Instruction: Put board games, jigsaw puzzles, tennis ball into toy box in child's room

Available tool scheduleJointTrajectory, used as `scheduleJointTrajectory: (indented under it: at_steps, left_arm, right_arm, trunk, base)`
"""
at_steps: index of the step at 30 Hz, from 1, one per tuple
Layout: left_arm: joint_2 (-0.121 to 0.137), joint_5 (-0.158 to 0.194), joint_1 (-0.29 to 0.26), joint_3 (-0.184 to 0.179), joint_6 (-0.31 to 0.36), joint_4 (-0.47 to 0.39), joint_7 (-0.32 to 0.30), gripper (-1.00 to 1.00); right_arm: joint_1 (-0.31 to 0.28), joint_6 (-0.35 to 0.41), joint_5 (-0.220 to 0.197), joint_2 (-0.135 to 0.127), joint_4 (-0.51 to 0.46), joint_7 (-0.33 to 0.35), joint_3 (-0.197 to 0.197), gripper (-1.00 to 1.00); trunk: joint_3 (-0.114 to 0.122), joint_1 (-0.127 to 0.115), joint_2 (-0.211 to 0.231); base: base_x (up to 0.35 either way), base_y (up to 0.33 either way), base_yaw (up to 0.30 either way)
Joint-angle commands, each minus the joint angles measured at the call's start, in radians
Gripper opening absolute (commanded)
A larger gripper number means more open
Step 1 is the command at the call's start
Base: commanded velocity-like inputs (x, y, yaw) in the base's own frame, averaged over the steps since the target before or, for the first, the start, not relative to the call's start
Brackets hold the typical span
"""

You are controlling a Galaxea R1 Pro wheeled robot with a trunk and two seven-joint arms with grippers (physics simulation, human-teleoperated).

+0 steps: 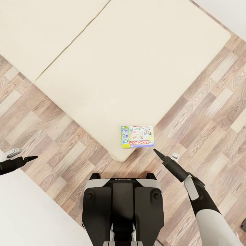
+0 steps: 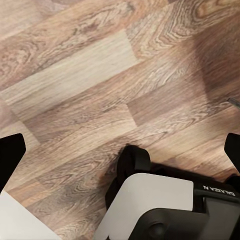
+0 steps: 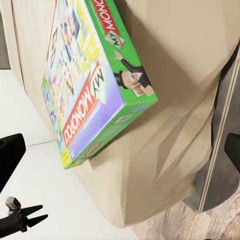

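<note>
Game: a Monopoly box lay flat on the bed, at the near corner of the mattress, sticking out over its edge. In my right wrist view the same box showed its white lid with the red logo, green sides and a violet band, resting on beige fabric.

Bed: the plain beige mattress ran from that corner up and away across the head view, with a seam splitting it from a second beige slab on the left. In the right wrist view the bed had a dark grey panel at its side.

Right gripper: my right gripper hung above the floor just off the bed corner, its tip pointing at the box and near it, not touching. In the wrist view its two dark fingertips stood at opposite borders, spread wide apart with nothing between them.

Left gripper: my left gripper was far to the left, well apart from the box, above the floor beside a white surface. Its fingertips also sat at opposite borders of the left wrist view, parted and empty.

Floor: wood-look planks in mixed brown and pale tones surrounded the bed.

Base: my dark and grey trunk and base stood facing the bed corner; part of it also showed in the left wrist view.
</note>
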Motion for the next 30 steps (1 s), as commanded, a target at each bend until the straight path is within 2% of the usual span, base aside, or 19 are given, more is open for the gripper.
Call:
scheduleJointTrajectory:
  at_steps: [1,15,26,30]
  left_arm:
    - [0.0,0.003,0.0,0.002,0.006,0.0,-0.002,1.0]
    - [0.0,0.003,0.0,0.002,0.006,0.0,-0.003,1.0]
    - [0.001,0.003,0.0,0.002,0.006,-0.001,-0.003,1.0]
    - [0.001,0.004,0.0,0.002,0.006,-0.001,-0.004,1.0]
  right_arm:
    - [0.0,0.01,-0.006,0.002,0.0,0.002,0.0,1.0]
    - [0.0,-0.001,-0.01,0.015,0.001,-0.041,0.0,1.0]
    - [0.0,-0.025,-0.014,0.043,0.005,-0.089,0.0,1.0]
    - [-0.005,-0.026,-0.014,0.068,0.007,-0.127,0.001,1.0]
  trunk:
    - [-0.001,0.0,-0.001]
    - [-0.001,0.0,-0.001]
    - [-0.001,0.0,-0.001]
    - [-0.001,0.0,-0.001]
  base:
    - [0.0,0.0,0.0]
    - [0.0,0.0,0.0]
    - [0.0,0.0,0.0]
    - [0.0,0.0,0.0]
